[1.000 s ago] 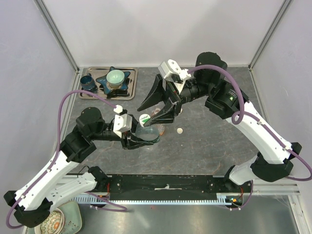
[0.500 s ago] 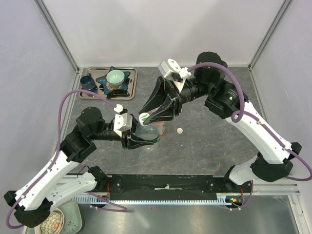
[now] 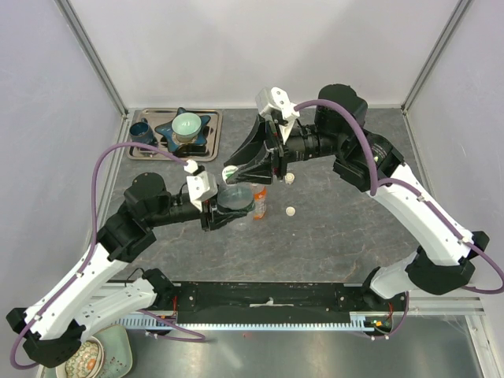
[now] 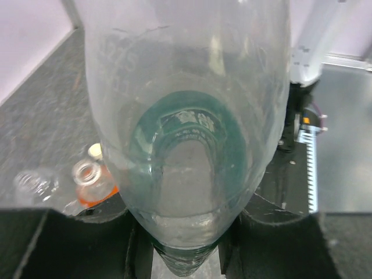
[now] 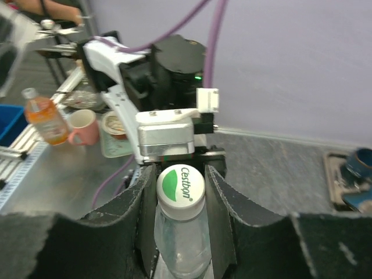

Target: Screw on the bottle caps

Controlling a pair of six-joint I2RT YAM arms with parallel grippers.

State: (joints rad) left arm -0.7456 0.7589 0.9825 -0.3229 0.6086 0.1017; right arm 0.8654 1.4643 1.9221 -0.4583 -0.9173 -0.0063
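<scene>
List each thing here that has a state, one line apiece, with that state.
green-tinted bottle, held off the surface, cap on its neck.
logo cap, on that bottle; tightness cannot be told.
left gripper, shut on the green-tinted bottle.
right gripper, shut on the logo cap.
orange bottle, standing, uncapped.
small clear bottle, blurred, seemingly uncapped.
near loose cap, on no bottle.
far loose cap, on no bottle.
</scene>
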